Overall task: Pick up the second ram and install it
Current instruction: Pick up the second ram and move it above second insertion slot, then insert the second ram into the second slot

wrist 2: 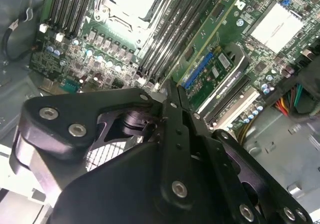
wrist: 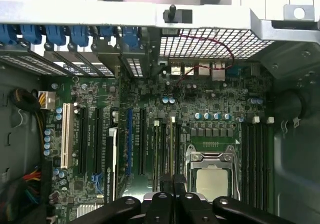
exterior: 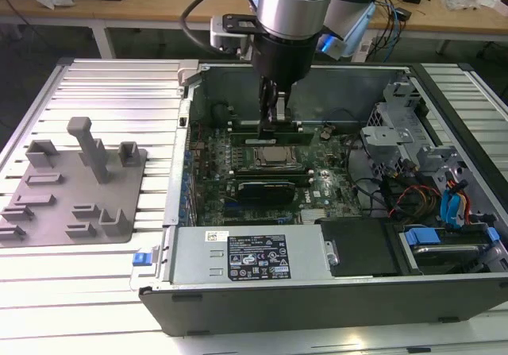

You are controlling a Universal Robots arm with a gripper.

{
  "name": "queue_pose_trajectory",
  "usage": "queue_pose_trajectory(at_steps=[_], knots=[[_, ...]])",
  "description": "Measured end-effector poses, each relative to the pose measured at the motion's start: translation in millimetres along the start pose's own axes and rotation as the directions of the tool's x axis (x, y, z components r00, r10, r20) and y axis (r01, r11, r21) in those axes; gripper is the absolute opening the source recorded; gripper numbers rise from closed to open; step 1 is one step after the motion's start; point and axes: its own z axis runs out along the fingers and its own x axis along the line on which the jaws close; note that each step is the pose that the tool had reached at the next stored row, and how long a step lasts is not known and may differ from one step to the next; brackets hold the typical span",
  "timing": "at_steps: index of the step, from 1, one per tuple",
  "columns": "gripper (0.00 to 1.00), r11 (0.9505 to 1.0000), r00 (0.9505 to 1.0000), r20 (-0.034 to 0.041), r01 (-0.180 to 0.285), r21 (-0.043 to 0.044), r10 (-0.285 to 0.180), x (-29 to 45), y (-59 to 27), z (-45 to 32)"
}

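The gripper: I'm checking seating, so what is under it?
Under the gripper the second ram stands edge-on over the memory slots, beside the processor socket. Whether it is seated cannot be seen: the fingers cover that part.

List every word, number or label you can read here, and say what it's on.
Black label on the power supply: print too small to read.
White sticker on the same power supply: too small to read.
White print on the motherboard: blurred, unreadable.
No text in any view can be read with confidence.
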Motion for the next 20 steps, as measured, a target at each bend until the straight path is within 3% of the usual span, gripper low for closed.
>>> queue_pose_trajectory(at_steps=[11, 20], knots=[[0.09, 1.0000, 1.0000, -0.0008, -0.001, 0.0000, 0.001, -3.5, -3.5, 22.2], [0.09, 1.0000, 1.0000, -0.0008, -0.001, 0.0000, 0.001, -3.5, -3.5, 23.0]])
